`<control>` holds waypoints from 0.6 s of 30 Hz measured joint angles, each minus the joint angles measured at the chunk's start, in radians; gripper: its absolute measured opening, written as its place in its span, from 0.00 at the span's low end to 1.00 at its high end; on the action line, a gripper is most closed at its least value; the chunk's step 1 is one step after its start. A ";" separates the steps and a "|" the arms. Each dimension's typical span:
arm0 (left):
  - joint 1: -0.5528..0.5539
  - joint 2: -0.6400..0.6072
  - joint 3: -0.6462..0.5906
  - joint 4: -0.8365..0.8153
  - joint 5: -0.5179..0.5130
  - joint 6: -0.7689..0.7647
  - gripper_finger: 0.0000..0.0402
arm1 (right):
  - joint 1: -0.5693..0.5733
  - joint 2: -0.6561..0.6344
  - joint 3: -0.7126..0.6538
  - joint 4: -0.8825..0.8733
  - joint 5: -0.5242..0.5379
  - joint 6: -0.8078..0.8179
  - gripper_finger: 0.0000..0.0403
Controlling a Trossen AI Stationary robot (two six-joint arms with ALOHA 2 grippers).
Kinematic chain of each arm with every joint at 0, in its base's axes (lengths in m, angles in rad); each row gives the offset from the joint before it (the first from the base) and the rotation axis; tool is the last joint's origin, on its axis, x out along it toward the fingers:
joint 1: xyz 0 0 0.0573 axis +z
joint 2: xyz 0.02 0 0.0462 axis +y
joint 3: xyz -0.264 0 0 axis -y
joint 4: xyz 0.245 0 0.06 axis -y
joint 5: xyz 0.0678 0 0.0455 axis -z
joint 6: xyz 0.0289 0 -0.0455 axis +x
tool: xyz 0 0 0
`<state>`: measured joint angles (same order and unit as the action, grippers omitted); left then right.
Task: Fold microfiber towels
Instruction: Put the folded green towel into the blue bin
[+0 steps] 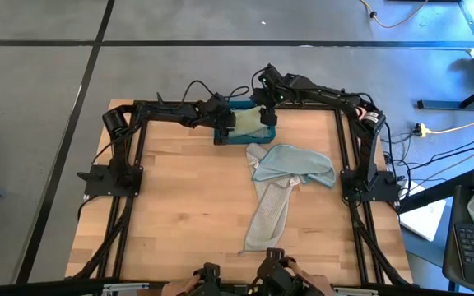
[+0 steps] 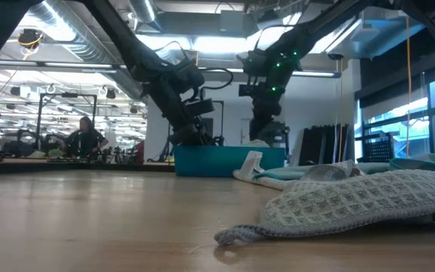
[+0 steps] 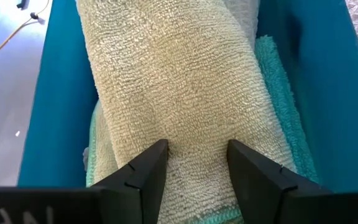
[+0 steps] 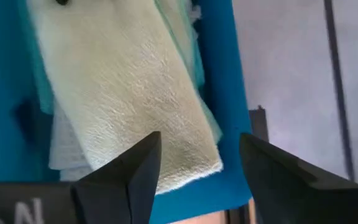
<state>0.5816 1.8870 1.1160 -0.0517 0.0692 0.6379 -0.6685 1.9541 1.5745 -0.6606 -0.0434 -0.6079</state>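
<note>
Bin (image 1: 249, 136) walls hide teal towel (image 3: 278, 93) beneath pale green towel (image 3: 179, 87).

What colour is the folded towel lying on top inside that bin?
Pale green towel, on top of a teal one in the teal-blue bin; clearest in the left wrist view.

both claws crowd the bin (image 1: 249, 136); loose towels (image 1: 282, 177) block mid-table, leaving the left half open.

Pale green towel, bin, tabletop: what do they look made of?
Pale green towel: soft looped terry, probably microfiber; nubby matte pile. Teal-blue bin: likely rigid plastic; smooth, flat walls with an even sheen. Tabletop: wood, apparently jointed planks; visible grain and board seams, light satin finish.
</note>
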 joint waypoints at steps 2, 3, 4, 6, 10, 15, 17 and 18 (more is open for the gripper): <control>-0.001 0.000 0.000 0.000 0.000 0.000 0.40 | 0.000 0.000 0.000 0.001 -0.090 0.016 0.54; -0.002 0.000 0.000 0.000 -0.001 0.001 0.40 | 0.000 0.000 0.000 0.002 -0.160 0.027 0.54; -0.002 0.000 0.000 0.000 -0.001 0.001 0.40 | 0.000 0.000 0.000 0.004 -0.241 0.030 0.54; -0.002 0.000 0.000 0.000 -0.001 0.001 0.40 | 0.003 0.000 -0.016 0.039 -0.348 0.032 0.53; -0.002 0.000 0.000 -0.001 -0.001 0.000 0.40 | 0.005 0.005 -0.082 0.109 -0.298 0.026 0.50; -0.002 0.000 0.000 -0.007 -0.002 0.000 0.40 | -0.009 0.005 -0.190 0.210 -0.290 0.017 0.41; -0.002 0.000 0.000 -0.007 -0.002 0.001 0.40 | -0.013 0.005 -0.232 0.274 -0.290 -0.007 0.37; -0.003 0.000 0.000 -0.007 -0.002 0.001 0.40 | -0.017 0.005 -0.249 0.304 -0.287 -0.011 0.35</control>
<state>0.5791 1.8870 1.1160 -0.0589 0.0677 0.6388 -0.6851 1.9587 1.3253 -0.3569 -0.3301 -0.6186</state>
